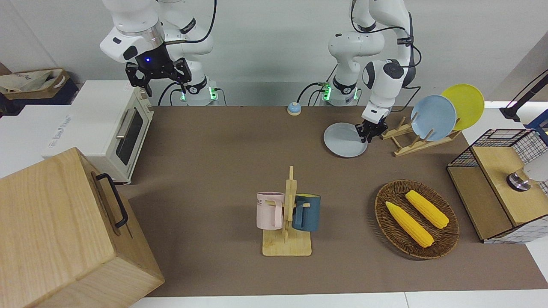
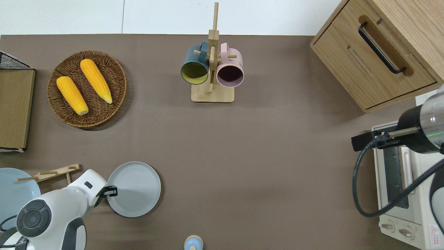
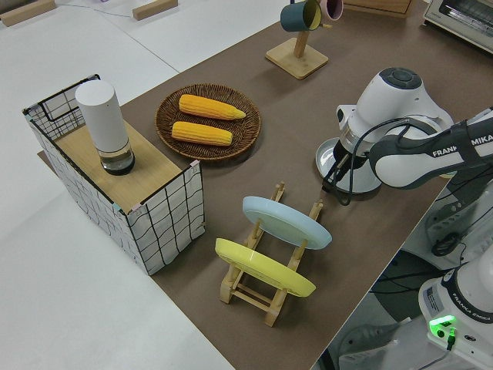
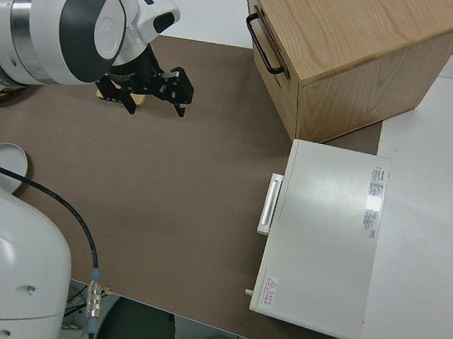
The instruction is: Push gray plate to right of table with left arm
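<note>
The gray plate [image 1: 342, 141] [image 2: 135, 189] [image 3: 330, 156] lies flat on the brown table [image 1: 205, 171], on the side nearer to the robots, toward the left arm's end. My left gripper [image 1: 368, 137] [image 2: 110, 191] [image 3: 336, 182] is down at table height, against the plate's rim on the side toward the left arm's end. It stands between the plate and the wooden plate rack [image 1: 417, 139]. The left arm's wrist hides part of the plate in the left side view. My right gripper [image 1: 165, 85] [image 4: 155, 101] is parked and open, holding nothing.
The plate rack holds a sky-blue plate [image 1: 433, 117] and a yellow plate [image 1: 464, 105]. A wicker basket [image 1: 445, 239] with two corn cobs, a mug rack [image 1: 287, 244], a small bell [image 1: 294, 108], a toaster oven [image 1: 107, 141], a wooden cabinet [image 1: 64, 231] and a wire crate [image 1: 501, 184] stand around.
</note>
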Motion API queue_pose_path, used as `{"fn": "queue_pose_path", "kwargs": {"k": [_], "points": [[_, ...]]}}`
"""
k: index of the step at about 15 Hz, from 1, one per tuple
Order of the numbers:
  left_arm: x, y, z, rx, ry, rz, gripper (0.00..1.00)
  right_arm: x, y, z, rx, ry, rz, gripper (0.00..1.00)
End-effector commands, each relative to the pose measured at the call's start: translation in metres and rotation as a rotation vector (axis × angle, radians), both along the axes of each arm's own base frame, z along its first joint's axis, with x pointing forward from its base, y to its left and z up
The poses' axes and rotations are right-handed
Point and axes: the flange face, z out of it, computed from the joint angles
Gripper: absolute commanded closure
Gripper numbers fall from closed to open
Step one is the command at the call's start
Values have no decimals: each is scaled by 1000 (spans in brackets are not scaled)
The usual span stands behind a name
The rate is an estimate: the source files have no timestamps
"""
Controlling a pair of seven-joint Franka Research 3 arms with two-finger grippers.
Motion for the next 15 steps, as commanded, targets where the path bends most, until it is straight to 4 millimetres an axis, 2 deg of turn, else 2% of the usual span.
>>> {"fn": "queue_pose_path", "kwargs": {"k": [1, 15], "points": [[-9, 9, -9, -1, 0, 22, 1000, -3, -2, 4, 4, 5, -17, 17], [-9, 7, -8, -1, 1, 25, 1000, -3, -1, 4, 4, 5, -15, 17]]}}
